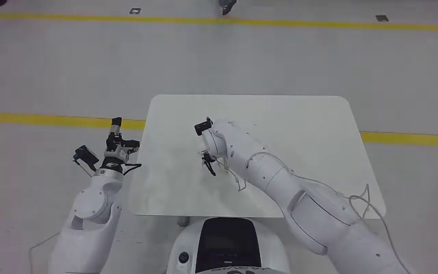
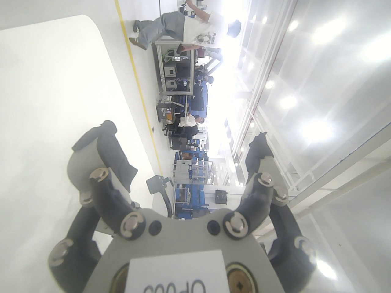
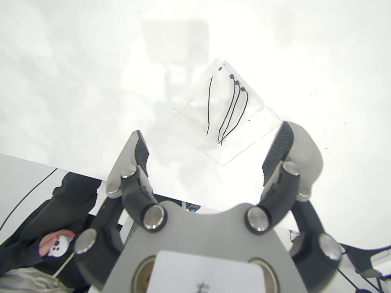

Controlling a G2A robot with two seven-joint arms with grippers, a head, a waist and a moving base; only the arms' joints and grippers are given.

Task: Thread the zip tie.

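Several black zip ties (image 3: pixel 227 109) lie side by side in a shallow clear tray (image 3: pixel 259 123) on the white table (image 3: pixel 91 62). My right gripper (image 3: pixel 210 140) hovers above the table just short of the tray, open, with nothing between its ribbed pads (image 3: pixel 276 147). From above, the right gripper (image 1: pixel 207 164) sits over the table's left-middle part. My left gripper (image 2: pixel 183 135) is open and holds nothing. It stands off the table's left edge (image 1: pixel 122 135) and points away from the robot.
The table's rounded corner (image 2: pixel 91 31) lies beside the left gripper, with floor and a yellow line (image 1: pixel 55 120) beyond. Thin cables (image 1: pixel 236 179) hang from the right arm over the table. The far and right parts of the tabletop (image 1: pixel 301 130) are bare.
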